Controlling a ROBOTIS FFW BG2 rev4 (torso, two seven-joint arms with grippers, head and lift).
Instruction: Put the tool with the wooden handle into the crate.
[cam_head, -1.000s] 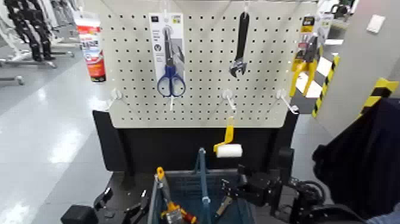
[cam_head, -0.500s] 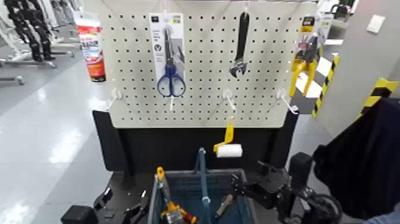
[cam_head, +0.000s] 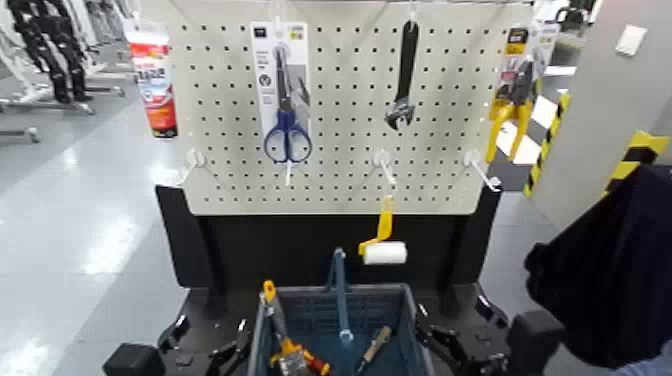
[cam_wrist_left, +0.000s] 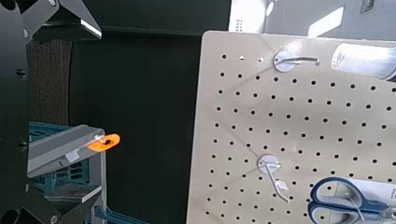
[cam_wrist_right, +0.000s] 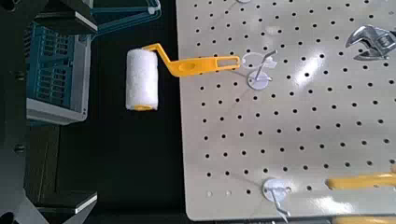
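The placing of the wooden-handled hand tool (cam_head: 375, 347) appears to be complete: it is lying inside the blue-grey crate (cam_head: 375, 290), near the right edge, with its handle slanted toward the far right corner. It is held by neither gripper and has been released. Apparently nothing is left to be done but for the arm to be kept clear. The yellow-handled paint roller (cam_head: 385, 252) is held up on the pegboard (cam_head: 340, 120), beyond the far edge, and is not called for. The right gripper (cam_wrist_right: 79, 112) is held empty just outside the crate's right edge, its jaws spread wide. The left gripper (cam_wrist_left: 70, 114) is parked outside the left edge, its jaws likewise apart and empty.
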